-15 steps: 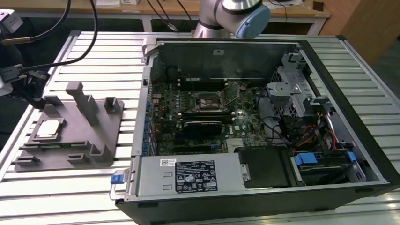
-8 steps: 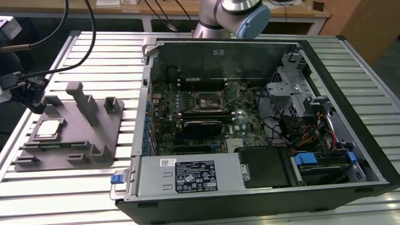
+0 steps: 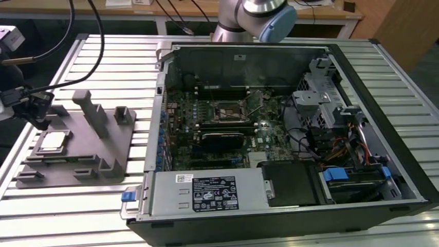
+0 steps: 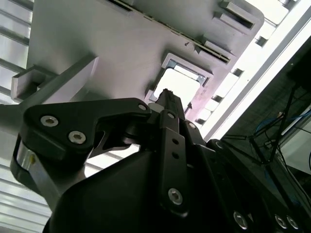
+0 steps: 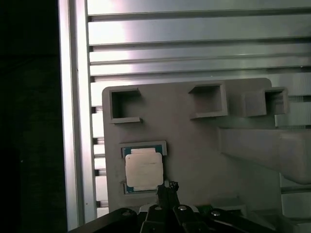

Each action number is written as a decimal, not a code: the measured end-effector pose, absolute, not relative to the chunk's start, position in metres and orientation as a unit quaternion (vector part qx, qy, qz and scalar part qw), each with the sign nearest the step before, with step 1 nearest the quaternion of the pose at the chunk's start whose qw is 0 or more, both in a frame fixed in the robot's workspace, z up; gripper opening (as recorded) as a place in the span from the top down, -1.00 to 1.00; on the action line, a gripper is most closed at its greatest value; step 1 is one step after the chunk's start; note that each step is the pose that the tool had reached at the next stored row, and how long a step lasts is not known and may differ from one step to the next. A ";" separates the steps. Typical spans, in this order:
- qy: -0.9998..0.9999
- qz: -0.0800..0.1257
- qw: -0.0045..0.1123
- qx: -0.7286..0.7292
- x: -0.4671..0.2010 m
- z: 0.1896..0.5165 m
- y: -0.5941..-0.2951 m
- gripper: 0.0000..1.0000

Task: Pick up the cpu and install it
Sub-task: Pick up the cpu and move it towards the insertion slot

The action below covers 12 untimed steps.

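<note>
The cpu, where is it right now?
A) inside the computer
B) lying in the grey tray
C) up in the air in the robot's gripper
B: in the first wrist view the cpu lies flat in its pocket on the grey tray, outside the computer case.

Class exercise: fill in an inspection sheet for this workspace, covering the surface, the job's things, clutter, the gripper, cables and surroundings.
surface: slatted metal table carrying a grey fixture tray and an open computer case.
job's things: cpu lies flat in a recess of the tray; motherboard socket sits inside the case.
clutter: nothing seen.
gripper: gripper is over the tray, close by the cpu's edge; contact cannot be told.
cables: black cables hang at the exterior view's left; coloured wires run inside the case.
surroundings: wooden bench behind the table.
</note>
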<state>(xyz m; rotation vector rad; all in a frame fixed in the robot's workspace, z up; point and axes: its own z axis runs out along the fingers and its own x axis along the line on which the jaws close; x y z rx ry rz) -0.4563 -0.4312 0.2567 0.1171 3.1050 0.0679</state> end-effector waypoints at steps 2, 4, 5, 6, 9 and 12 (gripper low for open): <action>0.999 0.022 0.017 0.037 -0.457 0.253 -0.432 0.79; 0.999 0.022 0.017 0.037 -0.458 0.250 -0.432 0.79; 0.999 0.022 0.017 0.037 -0.459 0.249 -0.432 0.79; 0.999 0.022 0.017 0.036 -0.459 0.247 -0.432 0.79; 0.999 0.022 0.017 0.033 -0.460 0.243 -0.433 0.79; 0.999 0.022 0.016 0.030 -0.461 0.239 -0.433 0.79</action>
